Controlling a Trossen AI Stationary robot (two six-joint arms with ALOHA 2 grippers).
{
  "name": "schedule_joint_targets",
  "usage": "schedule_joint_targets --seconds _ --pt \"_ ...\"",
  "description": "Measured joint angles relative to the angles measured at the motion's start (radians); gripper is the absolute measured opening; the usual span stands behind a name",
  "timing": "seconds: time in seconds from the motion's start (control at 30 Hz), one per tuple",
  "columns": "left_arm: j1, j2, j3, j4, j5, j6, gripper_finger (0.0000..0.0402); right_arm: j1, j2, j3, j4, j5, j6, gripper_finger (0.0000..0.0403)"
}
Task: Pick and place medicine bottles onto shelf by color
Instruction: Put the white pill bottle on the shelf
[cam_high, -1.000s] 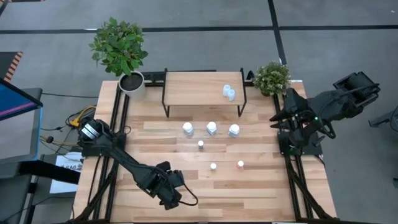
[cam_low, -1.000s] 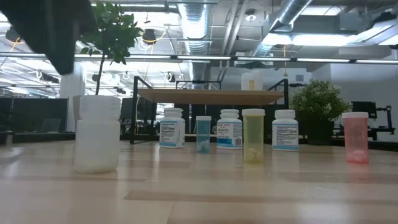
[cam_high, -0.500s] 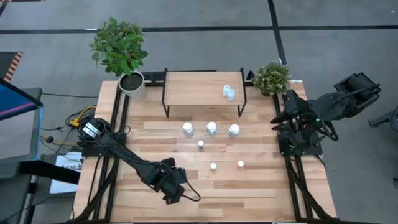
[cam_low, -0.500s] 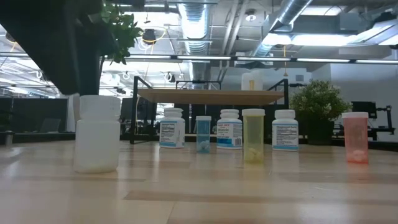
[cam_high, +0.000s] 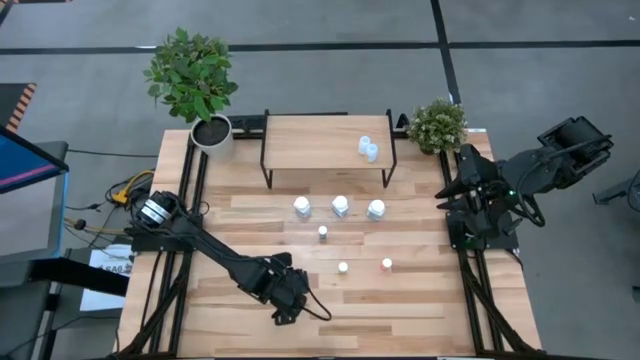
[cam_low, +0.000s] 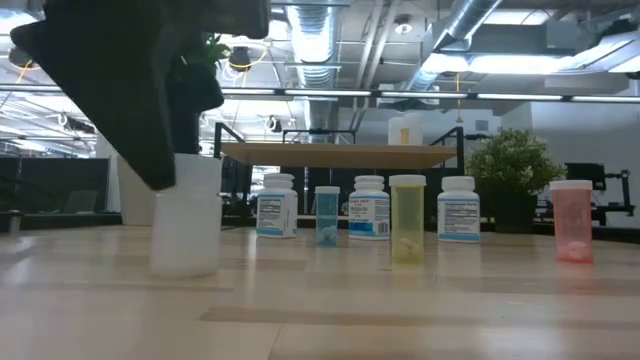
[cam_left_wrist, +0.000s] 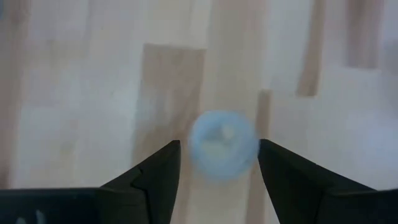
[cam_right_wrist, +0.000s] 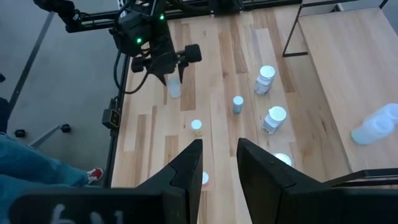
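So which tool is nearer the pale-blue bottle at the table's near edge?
Left. The left tool straddles the pale-blue bottle; the right tool waits by the table's right edge.

The shelf stands at the back middle of the surface, with two bottles on its right end. A potted plant sits left of the shelf and a smaller plant right of it. Just in front of the shelf three bottles stand in a row. One bottle stands before that row, and two more stand side by side nearer the front. The left gripper is over the front of the surface, straddling a bottle. The right gripper waits at the right edge.
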Motion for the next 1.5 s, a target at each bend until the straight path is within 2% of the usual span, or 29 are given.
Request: schedule_joint_targets --seconds 0.27,0.43,0.57,0.77,0.9,1.0,1.1,1.23,1.5 --pt "0.021 0.003 0.000 0.033 -0.021 0.014 0.0200 0.000 0.000 0.000 0.000 0.000 0.001 0.0122" --pt "0.027 0.009 0.000 0.043 -0.005 0.028 0.0200 0.000 0.000 0.000 0.000 -0.002 0.000 0.0122" --pt "0.027 0.019 0.001 0.045 0.046 0.028 0.0200 0.000 0.000 0.000 0.000 -0.007 0.000 0.0122" --pt "0.027 0.020 0.000 0.043 0.035 0.021 0.0199 0.000 0.000 0.000 0.000 -0.011 0.000 0.0122" --pt "0.027 0.020 0.000 0.043 0.043 0.031 0.0177 0.000 0.000 0.000 0.000 -0.013 0.000 0.0122" --pt "0.027 0.019 0.000 0.043 0.045 0.024 0.0142 0.000 0.000 0.000 0.000 -0.013 0.000 0.0122" --pt "0.039 0.018 0.010 0.037 0.103 -0.002 0.0107 0.000 0.000 0.000 0.000 -0.016 0.000 0.0122" --pt "0.078 0.019 0.103 -0.059 0.173 0.019 0.0107 0.000 0.000 0.000 0.000 -0.016 0.000 0.0122" --pt "0.268 0.018 0.435 -0.266 0.174 0.192 0.0107 0.000 0.000 0.000 0.000 -0.017 -0.008 0.0122"
